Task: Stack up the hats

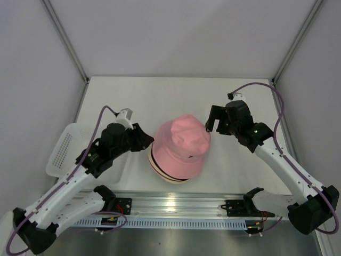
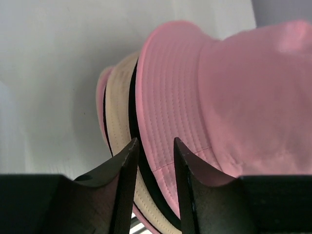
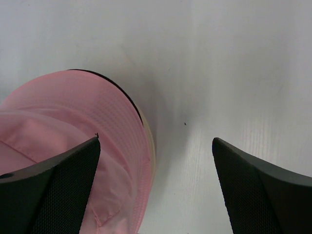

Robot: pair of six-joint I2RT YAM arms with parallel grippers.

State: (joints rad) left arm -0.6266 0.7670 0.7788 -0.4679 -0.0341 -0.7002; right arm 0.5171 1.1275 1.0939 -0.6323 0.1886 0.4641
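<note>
The hats [image 1: 180,151] sit nested mid-table, pink on top; the left gripper [image 2: 153,146] is narrowly parted at the brims, seemingly aligning them; the right gripper [image 3: 156,146] gapes wide, empty.

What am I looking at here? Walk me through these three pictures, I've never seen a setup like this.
Two robot arms are bolted to a white table. The top picture looks down from above; the other two come from small cameras on each wrist. In the middle sits a stack of hats, pink on top with black and cream brims showing under it. A white basket lies at the left edge. The left gripper has its fingers narrowly apart just over the stacked brims. The right gripper is wide open beside the stack, holding nothing.
</note>
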